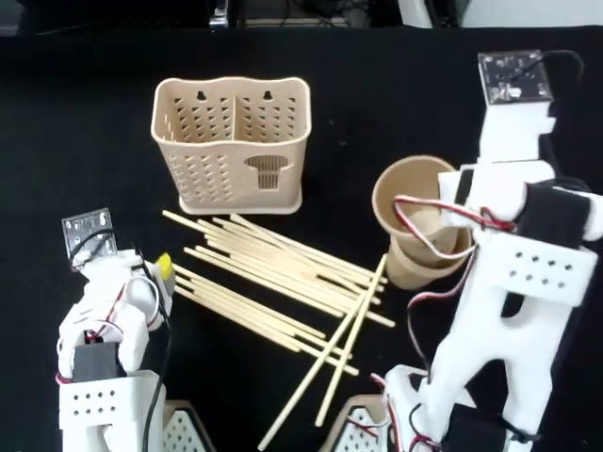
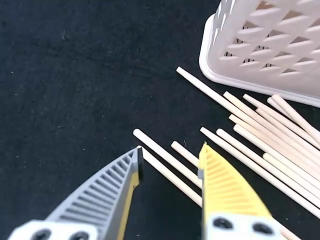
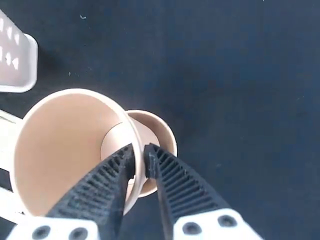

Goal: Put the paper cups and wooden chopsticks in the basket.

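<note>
Count: one basket (image 1: pixel 226 179) with two compartments, two paper cups, and a loose pile of chopsticks (image 1: pixel 273 273), well over ten, too overlapped for an exact count.
Left claw (image 1: pixel 155 273): in front of the basket and off its left corner, low over the black table (image 1: pixel 75 113). Its grey and yellow fingers are spread apart and hold nothing.
Chopsticks and left claw: in the left wrist view the near ends of three chopsticks (image 2: pixel 260 135) lie between the tips of the left claw (image 2: pixel 171 150); the rest fan away beside the basket (image 2: pixel 265 45).
Chopsticks: flat on the table just in front of the basket, most slanting away to its right, two crossing the others.
Cups: right of the basket, the upper cup (image 1: pixel 413 188) tilted against the lower cup (image 1: pixel 419 268), mouths up.
Right claw (image 3: pixel 139 147): closed on the wall of the upper cup (image 3: pixel 65 145), one finger inside and one outside, with the lower cup (image 3: pixel 160 135) just behind.
</note>
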